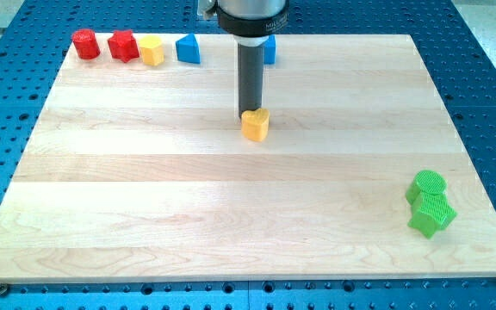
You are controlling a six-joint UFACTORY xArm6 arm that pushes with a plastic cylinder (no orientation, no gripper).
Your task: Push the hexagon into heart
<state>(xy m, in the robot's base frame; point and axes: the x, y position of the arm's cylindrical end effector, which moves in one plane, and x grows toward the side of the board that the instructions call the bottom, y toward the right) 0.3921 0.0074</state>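
In the camera view, my tip [250,114], the lower end of the straight dark rod, sits touching the top side of the orange-yellow heart-shaped block [255,125], which lies on the pale wooden table top [231,215] a little above the table's middle. There is no gripper on this arm, so nothing is spread, pressed together or pinching; the rod only bears against the block.

Near the table's top-left corner stands a row: a red cylinder-like block [85,44], a red star-like block [122,46], a yellow hexagon block [151,50] and a blue triangular block [189,49]. Another blue block [270,49] is half hidden behind the rod at the top edge, its shape unclear. Near the bottom-right corner a green round block [427,184] touches a green star-like block [431,213].

The main risk, as I judge it, is direction: my tip is on the heart's top side, so a push from here would drive it toward the bottom edge, away from the hexagon. My tip would need to come round to the hexagon's upper left side first. An off-centre contact could make the hexagon spin and slip off the rod. On the way to the top-left corner, the blue triangular block stands just beside the hexagon and could be knocked instead, or the hexagon shoved into the red star-like block.
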